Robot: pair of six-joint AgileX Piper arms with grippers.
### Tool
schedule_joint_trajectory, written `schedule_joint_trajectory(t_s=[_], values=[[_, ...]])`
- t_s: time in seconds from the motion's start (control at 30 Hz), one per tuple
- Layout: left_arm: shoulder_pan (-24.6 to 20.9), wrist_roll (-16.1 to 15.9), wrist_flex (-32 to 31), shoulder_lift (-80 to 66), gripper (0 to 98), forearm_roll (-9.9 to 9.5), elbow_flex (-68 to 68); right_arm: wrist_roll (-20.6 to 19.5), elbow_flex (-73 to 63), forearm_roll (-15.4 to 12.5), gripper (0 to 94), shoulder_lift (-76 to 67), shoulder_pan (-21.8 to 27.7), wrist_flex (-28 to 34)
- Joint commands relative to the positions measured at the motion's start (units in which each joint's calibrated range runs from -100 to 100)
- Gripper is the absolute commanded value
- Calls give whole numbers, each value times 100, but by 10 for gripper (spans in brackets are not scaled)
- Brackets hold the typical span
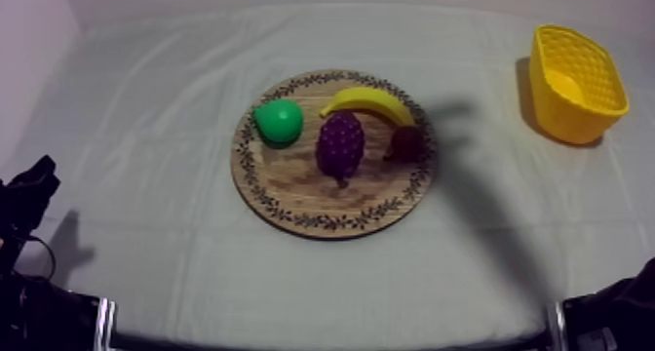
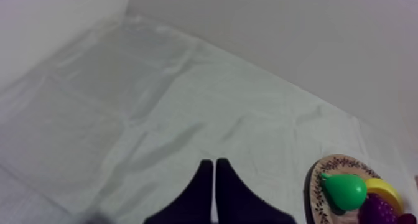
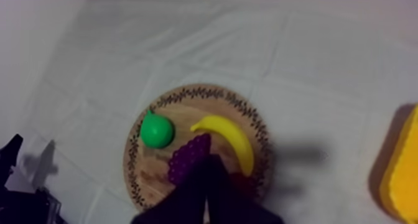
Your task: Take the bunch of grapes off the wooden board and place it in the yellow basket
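In the top view, the round wooden board point(image 1: 292, 204) lies mid-table on the grey-white cloth point(image 1: 146, 111). The bunch of grapes point(image 1: 340, 145) sits at its centre, with the pear point(image 1: 279, 121) beside it, the banana point(image 1: 368, 103) curved along the far rim and the small red fruit point(image 1: 407, 142) just beside the grapes under the banana's end. The yellow basket point(image 1: 577, 82) stands well apart, at the far right of the table. The left gripper point(image 1: 34, 184) sits low at the left edge, and part of the right arm point(image 1: 614, 311) shows at the lower right edge. In the left wrist view, the left gripper's fingers are pressed together into a narrow wedge over bare cloth, pinching nothing; the board with pear, banana and grapes lies off to one side. In the right wrist view, the right gripper point(image 3: 209, 170) is above the board, its fingers likewise pressed together with nothing between them, their tips in front of the grapes, which lie on the board between pear and banana; the basket's edge is beyond the board.
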Motion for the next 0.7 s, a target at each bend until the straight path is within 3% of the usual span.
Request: schedule_joint_trajectory(t_s=[0.0,0.43,0.53,0.67], values=[[-2,-2,-1,5,1,0,0,-246,-43,39,5,282,-168,0],[-2,-2,-1,5,1,0,0,-1101,-607,475,34,1697,-836,144],[-2,-2,-1,5,1,0,0,-1146,-624,469,214,1895,-909,91],[-2,-2,-1,5,1,0,0,-1163,-619,407,629,2116,-949,58]])
